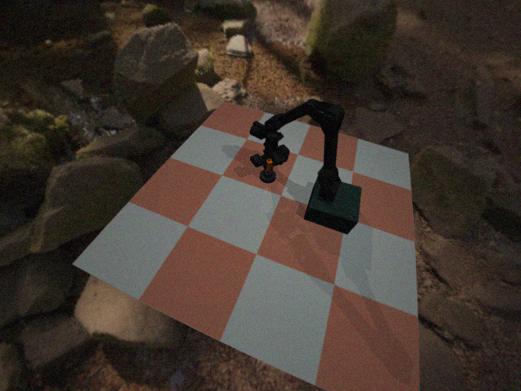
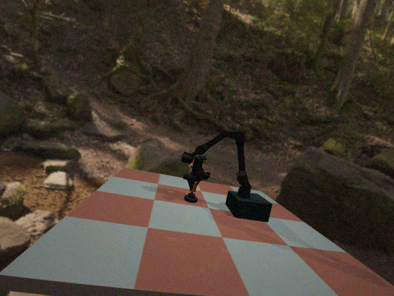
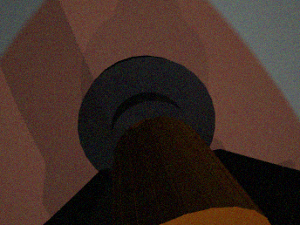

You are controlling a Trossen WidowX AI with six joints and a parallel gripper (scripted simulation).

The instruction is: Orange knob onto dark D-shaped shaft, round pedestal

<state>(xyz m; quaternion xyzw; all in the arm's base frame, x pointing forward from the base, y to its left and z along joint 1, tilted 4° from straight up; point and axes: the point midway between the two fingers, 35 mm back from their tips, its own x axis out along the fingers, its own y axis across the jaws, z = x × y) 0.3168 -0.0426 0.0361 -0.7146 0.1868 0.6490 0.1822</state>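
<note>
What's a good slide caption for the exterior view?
Gripper shut on the orange knob above the round pedestal.

One black six-joint arm (image 1: pixel 331 147) (image 2: pixel 240 156), elbow raised and bent, forearm sloping down to the wrist, with one parallel-jaw gripper (image 1: pixel 269 164) (image 2: pixel 192 190) (image 3: pixel 163 170), pointing downward, fingers closed on something.
</note>
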